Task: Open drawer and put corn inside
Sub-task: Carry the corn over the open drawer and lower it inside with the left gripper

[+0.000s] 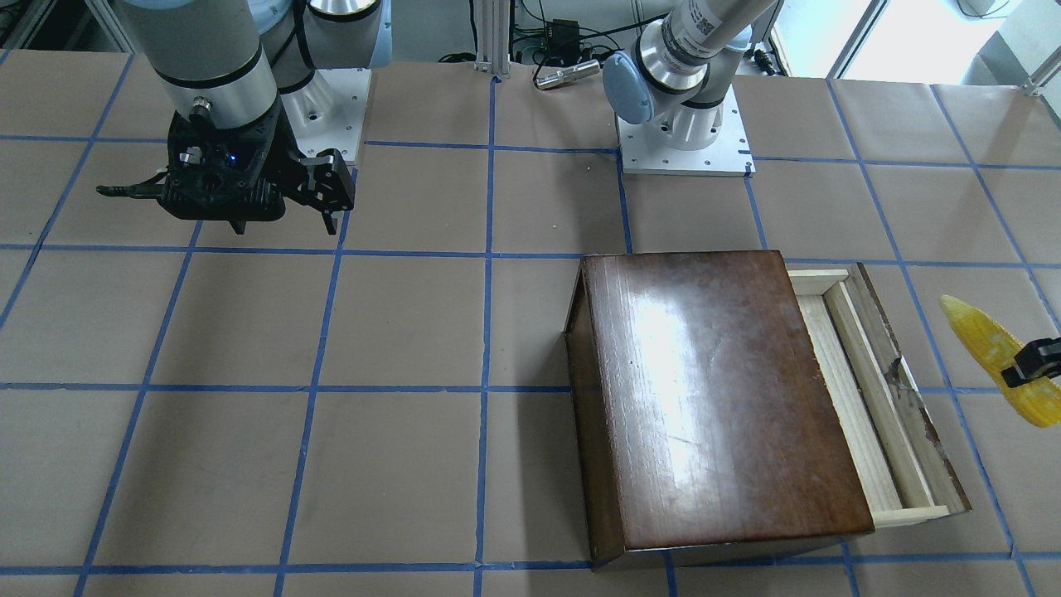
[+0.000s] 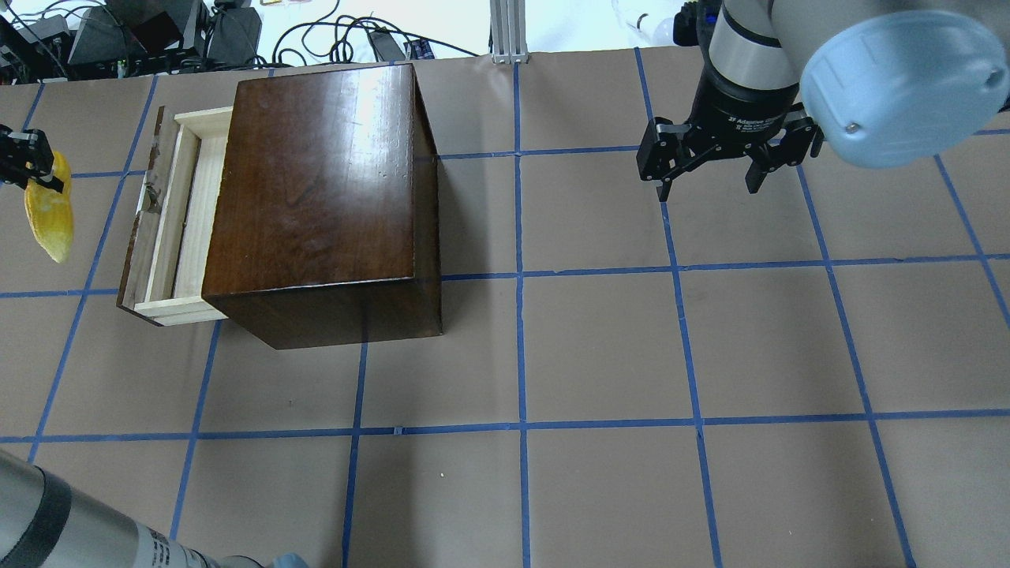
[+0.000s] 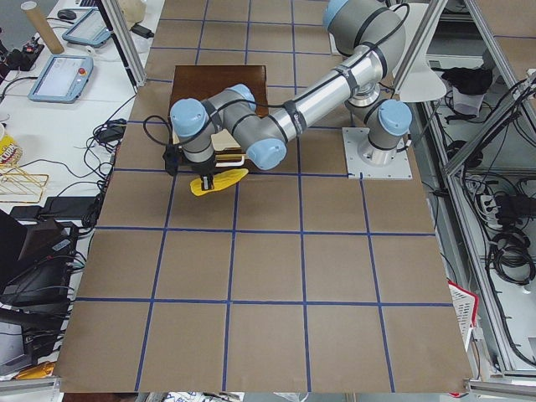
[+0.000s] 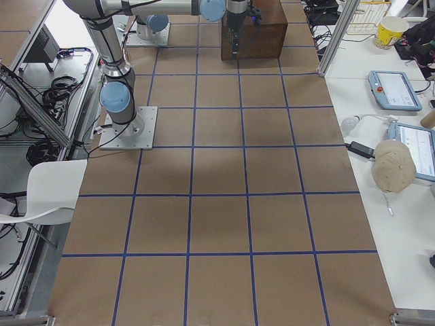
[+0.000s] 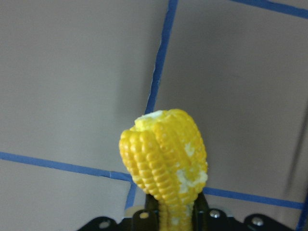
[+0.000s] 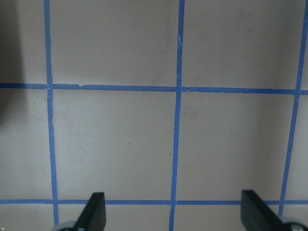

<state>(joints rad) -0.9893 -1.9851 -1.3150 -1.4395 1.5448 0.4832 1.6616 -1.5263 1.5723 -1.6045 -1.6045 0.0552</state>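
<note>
The glossy dark-brown box (image 2: 316, 197) stands on the left half of the table. Its drawer (image 2: 185, 213) is pulled partly out towards the table's left end, with its pale wood inside (image 1: 854, 398) bare. My left gripper (image 2: 28, 162) is shut on the yellow corn (image 2: 49, 209). It holds the cob above the table just beyond the drawer's dark front panel (image 1: 912, 398). The corn also shows at the right edge of the front-facing view (image 1: 999, 361) and in the middle of the left wrist view (image 5: 166, 163). My right gripper (image 2: 708, 185) is open and empty, above the table's right half.
The table is brown paper with a blue tape grid (image 2: 521, 276). The arm bases (image 1: 684, 141) sit on the robot's side. Cables and gear (image 2: 158, 31) lie beyond the table's far edge. Monitors and tablets (image 3: 63, 75) stand off the table's far edge.
</note>
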